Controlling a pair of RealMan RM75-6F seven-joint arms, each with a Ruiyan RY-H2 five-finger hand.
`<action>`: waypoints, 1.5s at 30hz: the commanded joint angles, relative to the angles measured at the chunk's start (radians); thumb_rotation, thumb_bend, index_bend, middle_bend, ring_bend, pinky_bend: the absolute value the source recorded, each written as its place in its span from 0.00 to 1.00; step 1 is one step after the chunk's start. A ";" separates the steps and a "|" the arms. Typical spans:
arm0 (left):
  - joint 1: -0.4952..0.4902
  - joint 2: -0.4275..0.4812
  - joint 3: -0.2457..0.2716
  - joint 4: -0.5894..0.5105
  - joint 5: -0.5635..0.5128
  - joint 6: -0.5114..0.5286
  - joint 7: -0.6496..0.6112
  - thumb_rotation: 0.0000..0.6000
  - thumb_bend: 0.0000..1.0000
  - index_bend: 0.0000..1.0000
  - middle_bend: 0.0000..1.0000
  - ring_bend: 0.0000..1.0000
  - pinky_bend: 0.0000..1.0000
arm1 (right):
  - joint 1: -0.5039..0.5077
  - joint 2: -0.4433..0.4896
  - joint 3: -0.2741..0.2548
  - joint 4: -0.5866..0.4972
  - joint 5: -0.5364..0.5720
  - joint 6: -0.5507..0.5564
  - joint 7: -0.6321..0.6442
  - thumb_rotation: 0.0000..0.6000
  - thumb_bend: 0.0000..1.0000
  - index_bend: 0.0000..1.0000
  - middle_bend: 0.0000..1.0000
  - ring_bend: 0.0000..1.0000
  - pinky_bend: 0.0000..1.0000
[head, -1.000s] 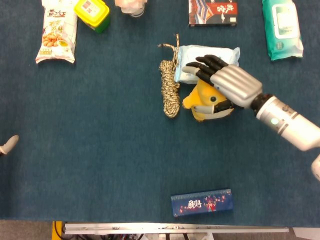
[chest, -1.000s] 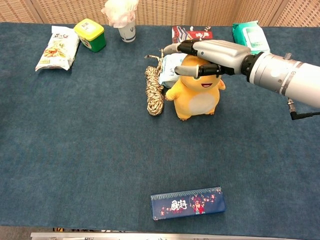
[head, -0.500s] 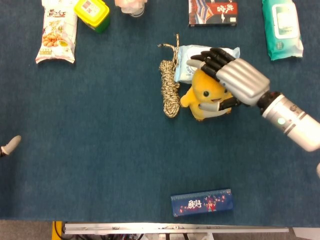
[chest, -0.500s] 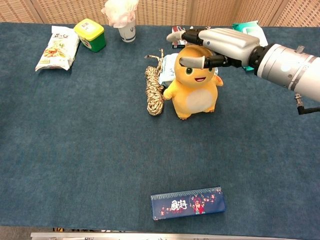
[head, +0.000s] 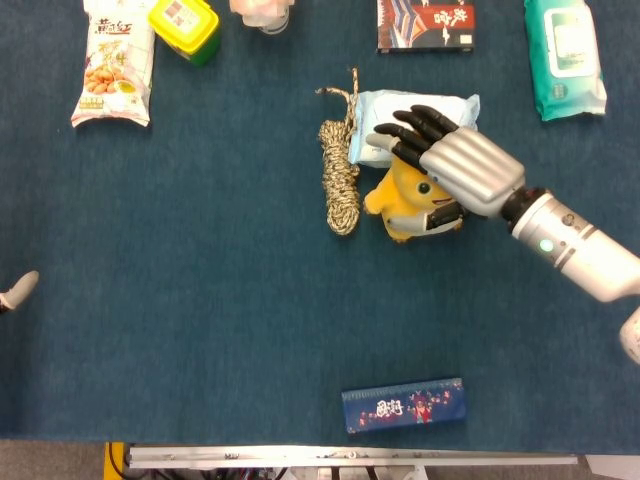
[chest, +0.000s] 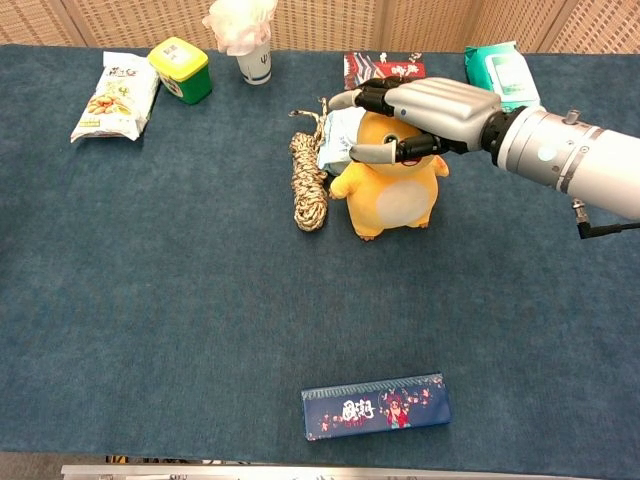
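A yellow plush toy (head: 403, 208) (chest: 395, 200) stands upright at mid-table. My right hand (head: 455, 165) (chest: 425, 105) lies flat on top of its head, fingers stretched toward the far left and thumb crossing in front of the toy's face, which it hides. It presses down on the head and does not grip it. Of my left hand (head: 15, 291), only a pale tip shows at the left edge of the head view, and its fingers cannot be made out.
A coiled rope (head: 340, 180) lies just left of the toy, with a pale blue tissue pack (head: 385, 110) behind it. A dark blue box (chest: 375, 406) sits near the front edge. Along the back are a peanut bag (head: 115, 65), a green tub (head: 185, 25), a cup (chest: 252, 50), a red-black box (head: 425, 25) and green wipes (head: 563, 55).
Half a second ago my right hand had lifted a little, showing the toy's face. Now it is back down on the head, covering the face again.
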 joint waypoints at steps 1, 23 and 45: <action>-0.001 0.000 0.000 0.000 -0.001 -0.001 0.001 0.17 0.04 0.05 0.02 0.00 0.00 | -0.002 -0.001 -0.004 0.009 0.012 -0.001 -0.012 0.00 0.00 0.07 0.10 0.00 0.00; -0.008 -0.007 -0.003 0.000 0.003 -0.007 0.006 0.17 0.04 0.05 0.02 0.00 0.00 | -0.036 0.057 0.012 -0.017 0.021 0.076 -0.010 0.00 0.00 0.07 0.10 0.00 0.00; -0.005 -0.005 0.000 0.004 -0.001 -0.010 0.000 0.17 0.04 0.05 0.02 0.00 0.00 | -0.008 -0.010 -0.012 0.016 -0.014 0.057 -0.042 0.00 0.00 0.07 0.10 0.00 0.00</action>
